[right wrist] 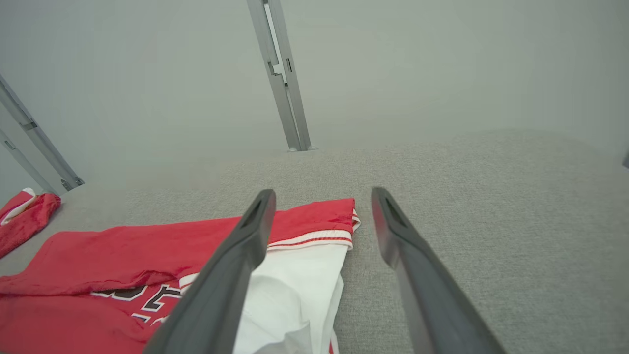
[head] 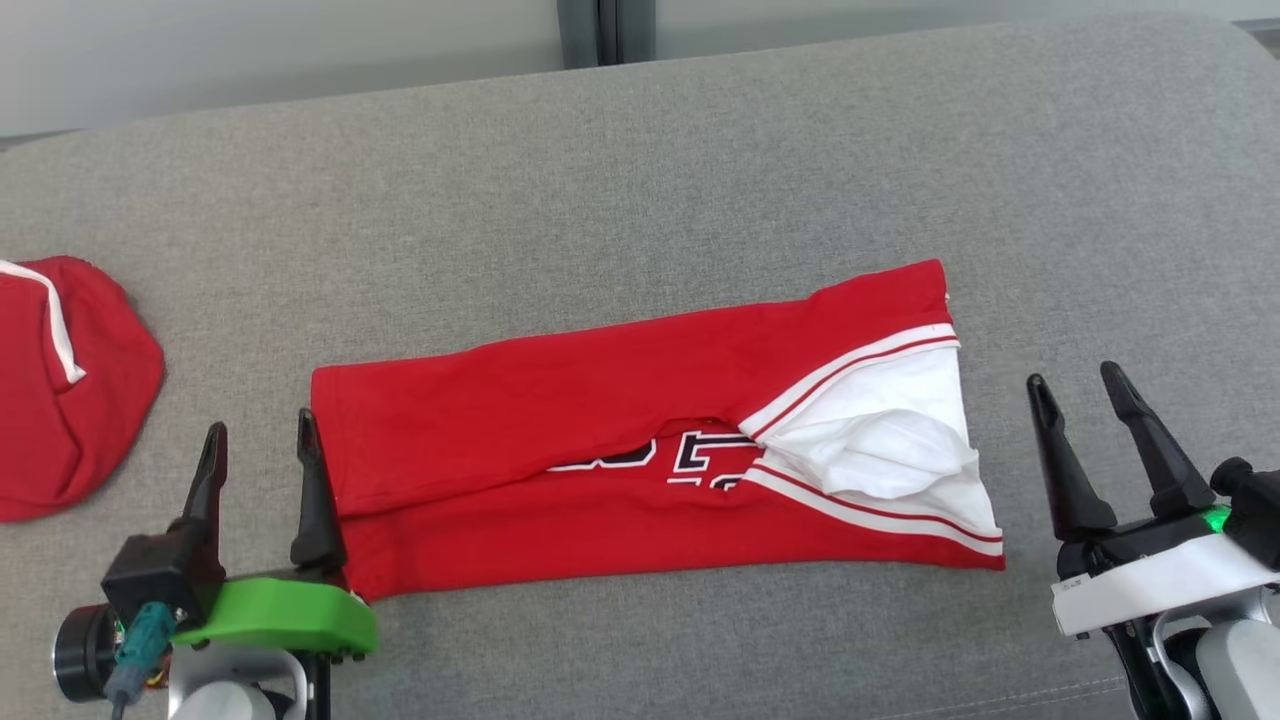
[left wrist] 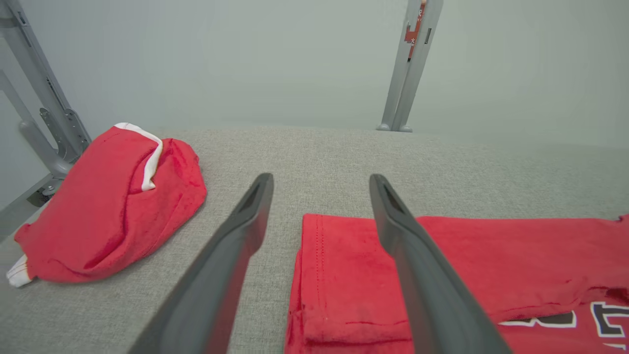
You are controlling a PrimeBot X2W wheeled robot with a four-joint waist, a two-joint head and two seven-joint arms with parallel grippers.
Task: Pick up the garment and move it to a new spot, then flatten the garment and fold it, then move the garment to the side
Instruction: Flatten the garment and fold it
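Lying left of the garment (head: 560, 400) is a crumpled red cloth (head: 70, 390).

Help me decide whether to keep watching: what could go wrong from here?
The white fabric at the garment's right end lies bunched, so another fold may trap creases. The top flap leaves a gap over the lettering, so edges may end uneven. A second red garment lies to the left; moving the folded one there could disturb it.

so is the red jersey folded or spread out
Folded: the red jersey lies as a long strip, upper edge doubled over its lettering.
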